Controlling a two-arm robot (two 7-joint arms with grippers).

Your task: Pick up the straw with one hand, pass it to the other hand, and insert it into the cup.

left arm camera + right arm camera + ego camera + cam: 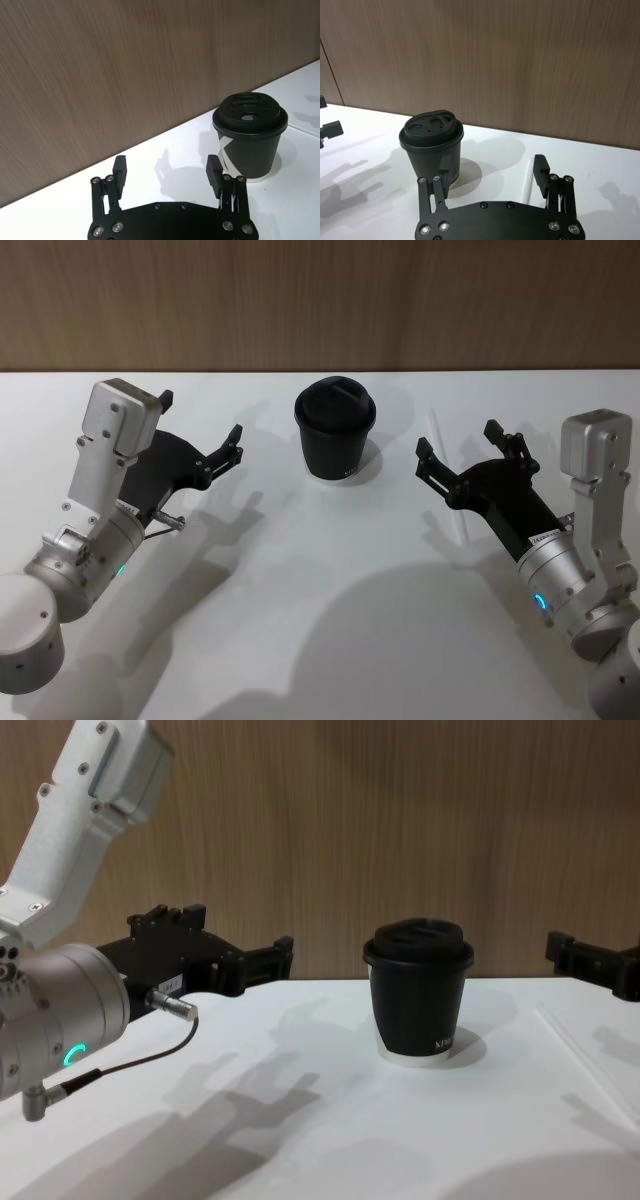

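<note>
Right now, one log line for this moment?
left hand open, left of cup | right hand open, near straw | straw lying ungrasped

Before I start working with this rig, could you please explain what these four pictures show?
This is a robot with two arms at a white table. One picture looks down from its head, one looks across from its chest, and one comes from each wrist, showing that arm's own black jaws up close. The left gripper and right gripper hover on either side of a black lidded cup standing upright on the table. Both have their jaws open and hold nothing. A thin white straw lies flat on the table by the right gripper.
</note>
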